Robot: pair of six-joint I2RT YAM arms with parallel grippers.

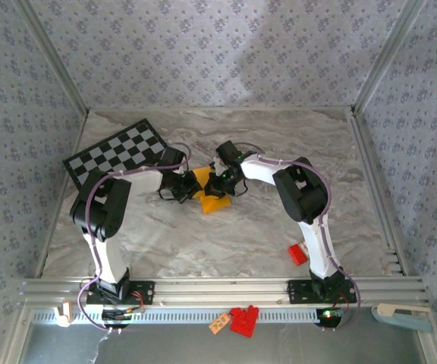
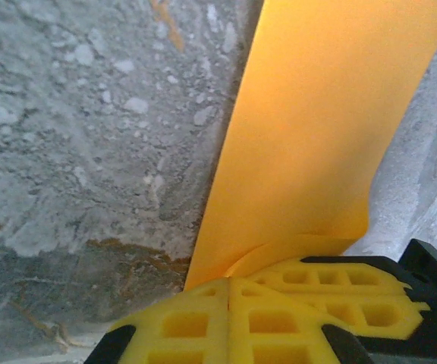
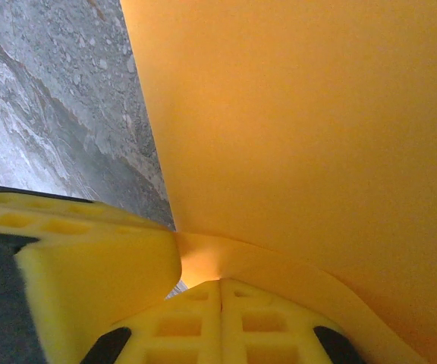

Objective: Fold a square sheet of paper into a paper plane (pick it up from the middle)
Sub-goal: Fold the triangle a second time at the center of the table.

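Observation:
The orange-yellow square sheet of paper [image 1: 209, 199] is at the middle of the marble table, bent and partly raised off it, between my two grippers. My left gripper [image 1: 188, 186] comes at it from the left. Its yellow fingers meet with a fold of the paper [image 2: 325, 136] pinched in the seam, so the left gripper [image 2: 230, 280] is shut on it. My right gripper [image 1: 223, 182] comes from the right and is also shut, and the right gripper [image 3: 220, 283] nips the paper [image 3: 302, 129] at its edge. The two grippers sit almost touching each other.
A black-and-white checkered board [image 1: 120, 155] lies at the back left. A small red block [image 1: 298, 254] sits beside the right arm's base. Red pieces [image 1: 243, 318] and an orange tag [image 1: 218, 324] rest on the front rail. Wallpapered walls enclose the table.

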